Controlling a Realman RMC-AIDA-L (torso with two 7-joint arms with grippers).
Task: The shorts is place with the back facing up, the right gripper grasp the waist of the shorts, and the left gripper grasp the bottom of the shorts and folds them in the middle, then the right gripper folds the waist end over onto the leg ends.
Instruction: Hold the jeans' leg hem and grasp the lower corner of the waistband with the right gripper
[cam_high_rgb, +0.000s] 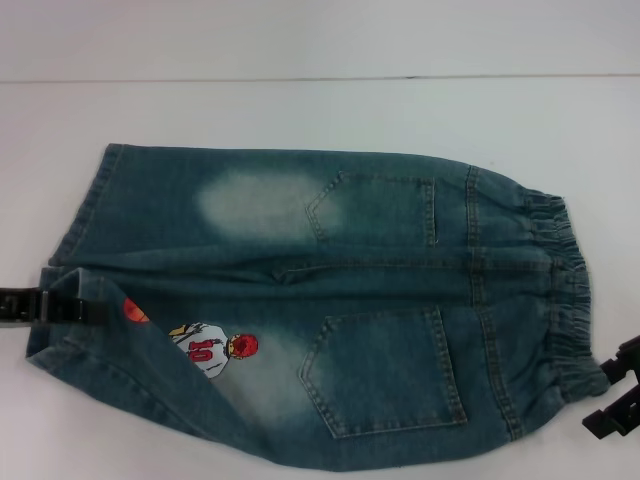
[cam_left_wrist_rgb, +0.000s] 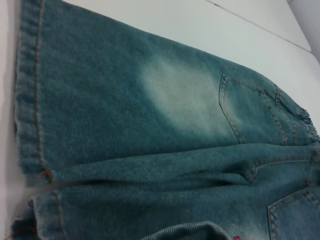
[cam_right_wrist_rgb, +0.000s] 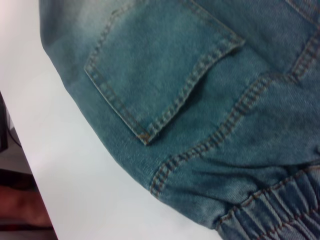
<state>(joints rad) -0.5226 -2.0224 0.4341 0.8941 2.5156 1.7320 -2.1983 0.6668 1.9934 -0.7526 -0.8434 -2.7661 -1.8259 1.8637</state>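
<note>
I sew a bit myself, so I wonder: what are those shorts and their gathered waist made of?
The shorts look like faded blue-green denim: twill weave, orange topstitching, pale bleached patches. The waist of the shorts seems the same denim, probably gathered over elastic, judging by its ruffles.

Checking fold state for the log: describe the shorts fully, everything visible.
The shorts are faded blue-green denim lying mostly flat, back up, on the white table. The gathered elastic waist points toward the robot's right, the stitched leg hems toward its left. Two patch pockets and pale bleached patches show. The near leg's hem is lifted, partly hiding a player print numbered 10. The left gripper is at the near leg hem; the right gripper is beside the waistband's near corner.
</note>
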